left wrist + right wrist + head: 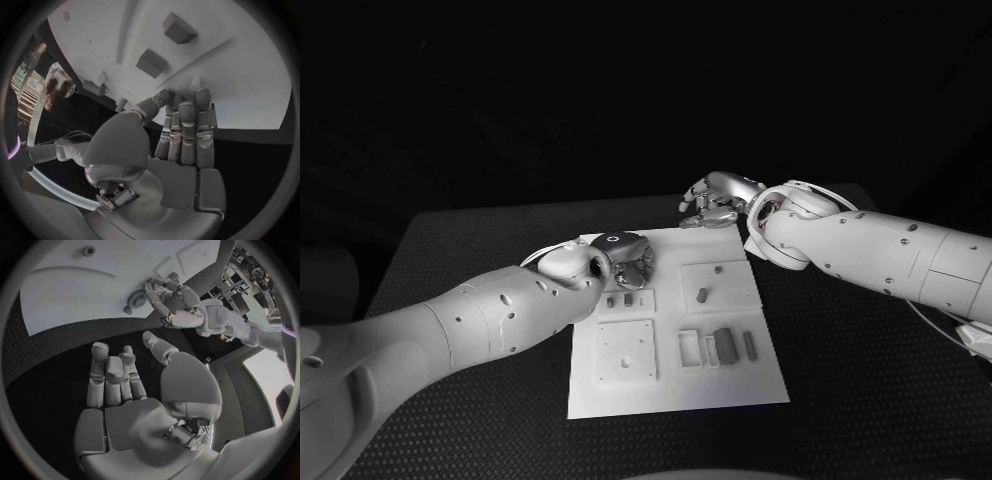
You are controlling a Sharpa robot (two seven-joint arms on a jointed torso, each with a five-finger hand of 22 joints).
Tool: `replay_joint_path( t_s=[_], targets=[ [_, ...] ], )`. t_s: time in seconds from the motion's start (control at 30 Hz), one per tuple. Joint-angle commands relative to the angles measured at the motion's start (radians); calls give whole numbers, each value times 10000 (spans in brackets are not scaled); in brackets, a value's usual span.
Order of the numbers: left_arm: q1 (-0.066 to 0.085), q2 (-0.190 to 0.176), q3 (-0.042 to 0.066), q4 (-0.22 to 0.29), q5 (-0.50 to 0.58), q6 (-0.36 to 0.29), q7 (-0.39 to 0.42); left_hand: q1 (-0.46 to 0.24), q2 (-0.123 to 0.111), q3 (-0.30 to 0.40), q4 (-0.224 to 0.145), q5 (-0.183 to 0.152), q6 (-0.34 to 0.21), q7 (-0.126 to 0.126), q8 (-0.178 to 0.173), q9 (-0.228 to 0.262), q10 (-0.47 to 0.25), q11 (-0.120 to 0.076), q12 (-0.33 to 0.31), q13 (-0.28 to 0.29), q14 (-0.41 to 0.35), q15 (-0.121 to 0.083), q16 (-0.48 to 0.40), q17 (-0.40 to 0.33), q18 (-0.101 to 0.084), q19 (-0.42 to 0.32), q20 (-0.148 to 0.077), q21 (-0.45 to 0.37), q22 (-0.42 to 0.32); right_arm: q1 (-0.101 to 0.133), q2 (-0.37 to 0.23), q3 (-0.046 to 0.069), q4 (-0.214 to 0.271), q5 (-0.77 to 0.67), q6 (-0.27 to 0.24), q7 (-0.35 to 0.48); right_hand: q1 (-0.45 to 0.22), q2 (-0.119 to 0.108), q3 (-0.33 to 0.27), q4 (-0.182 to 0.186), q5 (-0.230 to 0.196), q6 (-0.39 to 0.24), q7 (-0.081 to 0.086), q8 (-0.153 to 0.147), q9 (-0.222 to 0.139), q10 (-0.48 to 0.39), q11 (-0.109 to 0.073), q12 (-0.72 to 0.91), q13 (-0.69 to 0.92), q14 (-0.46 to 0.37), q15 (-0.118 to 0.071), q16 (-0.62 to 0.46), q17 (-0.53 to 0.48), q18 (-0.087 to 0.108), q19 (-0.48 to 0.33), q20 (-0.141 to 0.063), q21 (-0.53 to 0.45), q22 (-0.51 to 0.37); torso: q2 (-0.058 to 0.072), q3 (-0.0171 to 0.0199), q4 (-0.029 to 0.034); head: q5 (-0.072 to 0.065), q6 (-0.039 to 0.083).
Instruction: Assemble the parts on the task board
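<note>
Left hand (620,258) is closed, fingers curled down, on task board (733,385); right hand (718,198) is curled, empty, beyond its far edge.

table: we see a black table (459,240) with a finely textured, dotted top | surroundings: beyond its far edge we make out only darkness, no wall or floor discernible | light: we note brighter light on the table's middle, dimming toward its edges | room: cluttered shelving-like shapes (247,270), too blurred to identify
</note>
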Motion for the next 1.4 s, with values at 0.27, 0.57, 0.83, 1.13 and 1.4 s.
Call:
replay_joint_path(
  t_s=[0.27, 0.57, 0.83, 1.13, 1.4],
  targets=[
    [-27, -117, 8, 133, 528, -597, 201, 16, 210, 168, -4, 39, 98, -20, 45, 22, 147, -37, -28, 42, 182, -20, 67, -9, 552, 140, -71, 14, 197, -2, -8, 4, 13, -18, 21, 81, -42, 54, 0, 7, 51, -78, 173, -5, -9, -5, 43, 39, -12, 19, 78, -28, 12, 131, 41, -42, -61, 196, -7, -2, 3, 14, 29],
    [-20, -323, 114, 457, 615, -672, 227, -2, 227, 197, -10, 41, 122, -29, 52, 29, 184, -52, -40, 57, 241, -36, 79, -2, 545, 164, -82, 3, 193, -2, -17, 5, -2, -16, 20, 86, -43, 55, -1, 7, 51, -80, 173, -4, -10, -5, 43, 41, -13, 19, 78, -28, 12, 131, 42, -42, -61, 196, -15, -2, 0, 16, 55],
    [15, -525, 354, 789, 738, -581, 179, -9, 228, 209, -16, 41, 132, -34, 55, 33, 201, -58, -45, 64, 259, -42, 80, 0, 542, 174, -88, -2, 192, -2, -59, 5, -39, 0, 17, 78, -42, 54, -2, 5, 52, -80, 173, -3, -10, -5, 43, 43, -14, 20, 78, -28, 13, 131, 42, -42, -61, 196, -18, -5, 25, 41, 106],
    [66, -843, 454, 1197, 819, -439, 150, -19, 222, 218, -22, 42, 138, -36, 56, 36, 213, -63, -53, 70, 274, -48, 80, 2, 536, 173, -90, -14, 188, -2, -87, 5, -70, 9, 19, 80, -39, 54, -1, 3, 52, -81, 173, -2, -10, -5, 43, 45, -16, 21, 78, -28, 13, 131, 42, -43, -61, 196, -3, -16, 16, 68, 149],
    [338, -1443, 490, 1647, 862, -81, 93, -24, 220, 225, -25, 42, 142, -38, 57, 37, 222, -66, -58, 74, 281, -51, 79, 3, 532, 173, -93, -22, 186, -1, -129, 5, -56, 21, 28, 79, -39, 56, -1, 2, 53, -80, 173, -1, -10, -5, 43, 46, -17, 21, 78, -28, 13, 131, 43, -43, -61, 196, -20, -26, 47, 77, 134]
  ],
)
